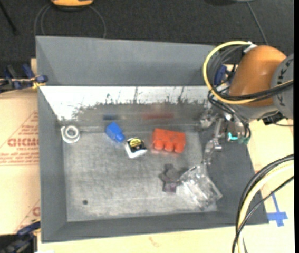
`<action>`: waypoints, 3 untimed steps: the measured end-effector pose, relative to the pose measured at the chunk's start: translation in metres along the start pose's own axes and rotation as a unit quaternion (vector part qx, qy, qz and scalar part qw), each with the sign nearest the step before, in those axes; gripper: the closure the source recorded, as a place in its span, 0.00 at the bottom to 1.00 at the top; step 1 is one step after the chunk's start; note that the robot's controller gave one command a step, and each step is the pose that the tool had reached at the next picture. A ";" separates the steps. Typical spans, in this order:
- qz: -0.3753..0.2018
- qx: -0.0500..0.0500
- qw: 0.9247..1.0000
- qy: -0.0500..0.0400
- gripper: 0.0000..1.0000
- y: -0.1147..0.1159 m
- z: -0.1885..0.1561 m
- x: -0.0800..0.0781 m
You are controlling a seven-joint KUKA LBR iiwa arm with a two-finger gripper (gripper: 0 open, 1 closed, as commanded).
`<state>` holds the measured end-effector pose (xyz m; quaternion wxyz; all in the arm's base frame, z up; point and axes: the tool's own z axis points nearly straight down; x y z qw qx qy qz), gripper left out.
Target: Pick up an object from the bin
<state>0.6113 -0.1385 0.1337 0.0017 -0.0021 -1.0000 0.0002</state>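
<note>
My pincer (wide or narrow, I cannot tell) hangs over clear crinkly plastic at the bin's right — light, slippery, I judge — grip a bunched fold.

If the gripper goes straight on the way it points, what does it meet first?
Probably the crumpled clear plastic piece just below the gripper. Depth is unclear, so it might instead touch the bare floor of the bin beside it.

In the bin: 1 white ring, 1 blue piece, 1 black-white-yellow gadget, 1 red block, 1 dark purplish piece, 1 clear plastic piece.
</note>
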 end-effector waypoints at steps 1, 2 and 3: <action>0.034 0.000 0.999 -0.005 0.00 0.050 0.060 -0.032; 0.034 0.001 0.999 -0.008 1.00 0.047 0.055 -0.033; -0.130 0.002 0.991 -0.007 1.00 0.008 -0.075 -0.021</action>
